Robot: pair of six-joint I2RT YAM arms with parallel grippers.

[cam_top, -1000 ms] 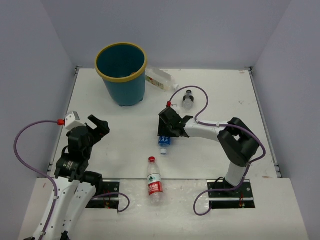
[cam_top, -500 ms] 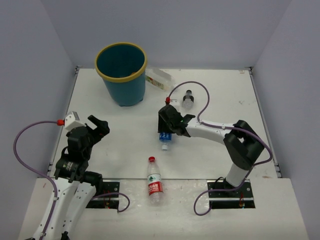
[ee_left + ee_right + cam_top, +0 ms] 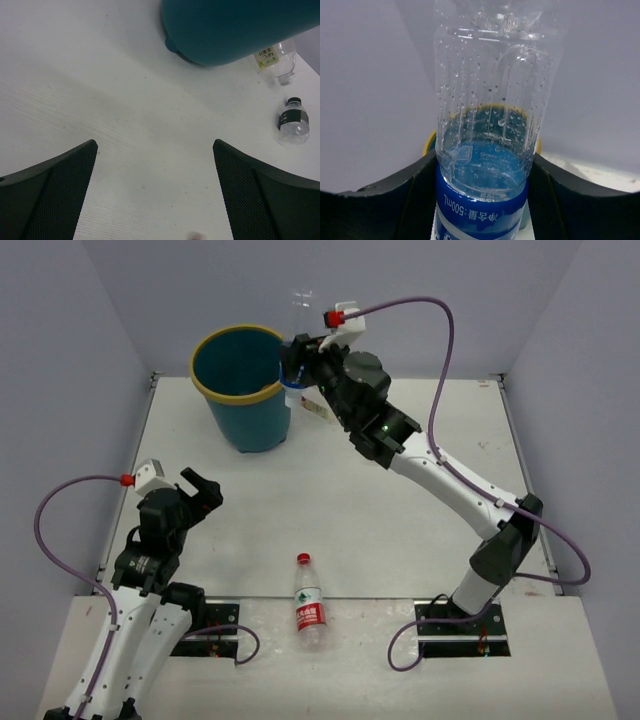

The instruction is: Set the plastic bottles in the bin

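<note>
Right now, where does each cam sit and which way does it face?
Top external: above and behind the bases, looking down on the table; both arms show, right gripper holding the blue-label bottle at the rim of the bin.
Left wrist: low over the table, facing the bin's base and a dark-capped bottle; left fingers at bottom.
Right wrist: looks along the held bottle toward the bin's mouth; right fingers flank it.
Shared: all three show the bin; top and right wrist, the blue-label bottle.

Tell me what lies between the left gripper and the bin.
Nothing does: only bare white table separates the open left gripper from the base of the bin, as the left wrist view shows. The top view agrees.
</note>
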